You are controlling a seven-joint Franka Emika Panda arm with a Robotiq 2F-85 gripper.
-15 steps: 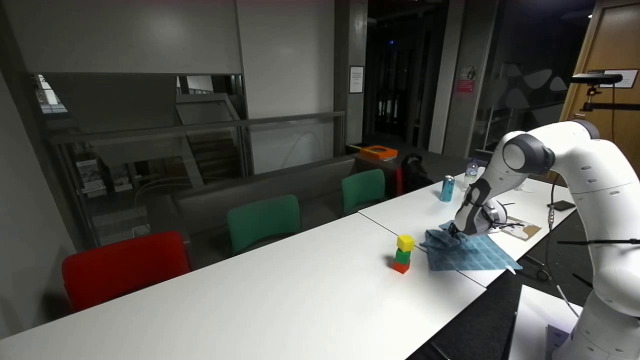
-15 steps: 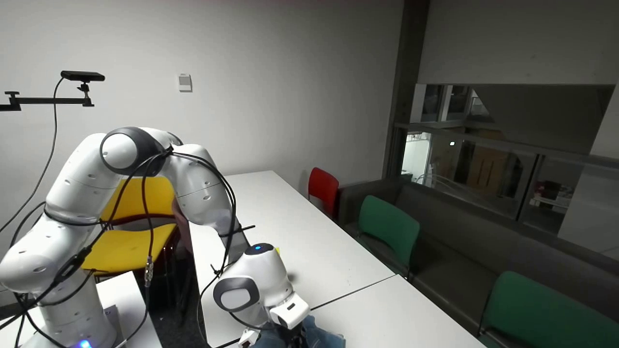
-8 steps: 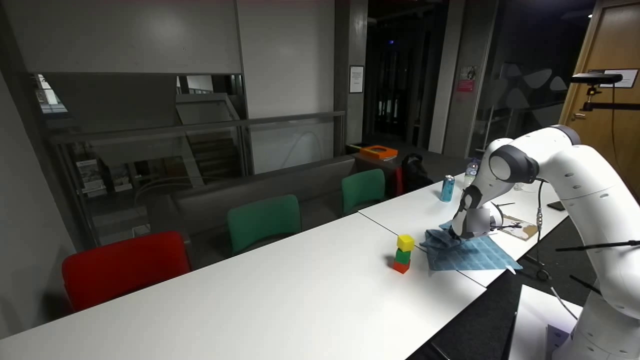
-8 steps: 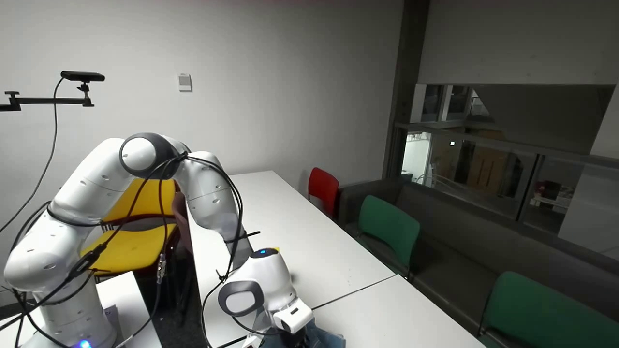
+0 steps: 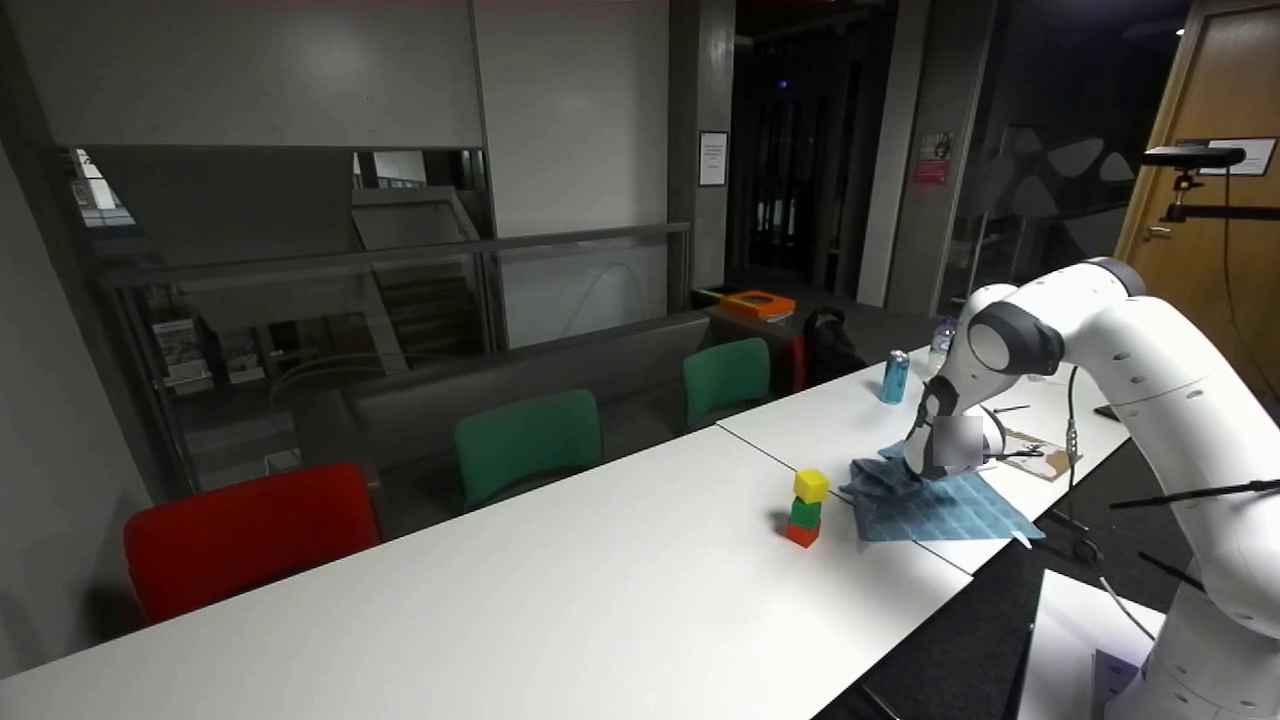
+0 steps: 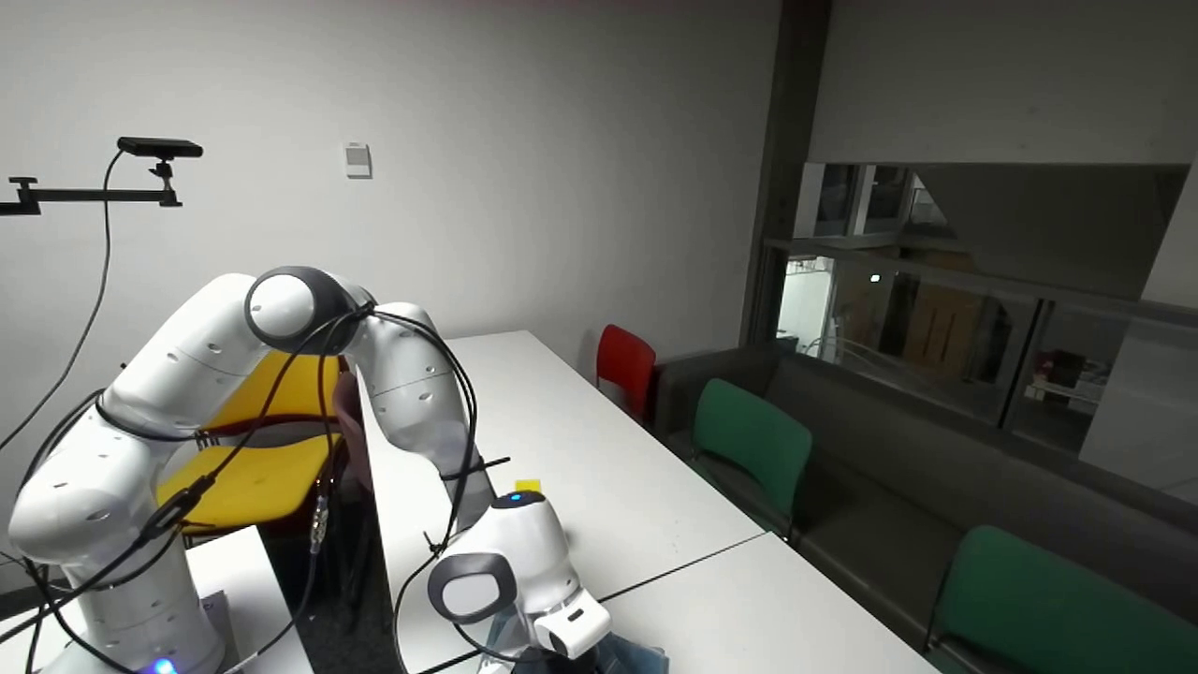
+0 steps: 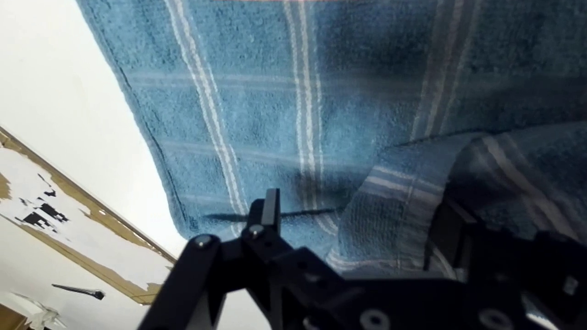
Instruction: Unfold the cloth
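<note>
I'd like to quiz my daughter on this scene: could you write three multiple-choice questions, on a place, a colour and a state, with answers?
1. Where is the block stack relative to the blue cloth?
A) on top of it
B) beside it
C) underneath it

2. What colour is the top block?
A) red
B) green
C) yellow

3. How does the cloth lie?
A) partly folded over itself
B) rolled up
C) completely flat

1 B: white table shows between them in an exterior view.
2 C: yellow sits above the green block and red block.
3 A: in the wrist view, a flap overlaps the rest.
</note>
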